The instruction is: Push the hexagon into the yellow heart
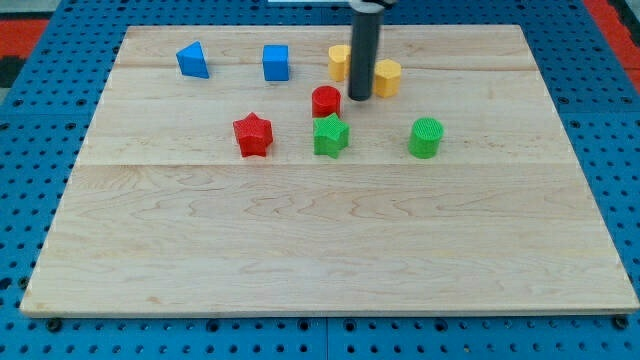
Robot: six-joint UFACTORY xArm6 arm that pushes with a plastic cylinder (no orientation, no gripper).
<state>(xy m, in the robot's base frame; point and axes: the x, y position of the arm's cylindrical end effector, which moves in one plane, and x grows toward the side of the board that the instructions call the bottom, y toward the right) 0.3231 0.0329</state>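
Observation:
The yellow hexagon lies near the view's top, right of centre. The yellow heart lies just to its left, partly hidden behind my dark rod. The two yellow blocks are a small gap apart, and the rod stands in that gap. My tip rests on the board just left of the hexagon's lower left side and just right of the red round block. I cannot tell whether the tip touches the hexagon.
A blue triangular block and a blue cube lie at the top left. A red star, a green star and a green round block lie in a row below. The wooden board sits on a blue pegboard.

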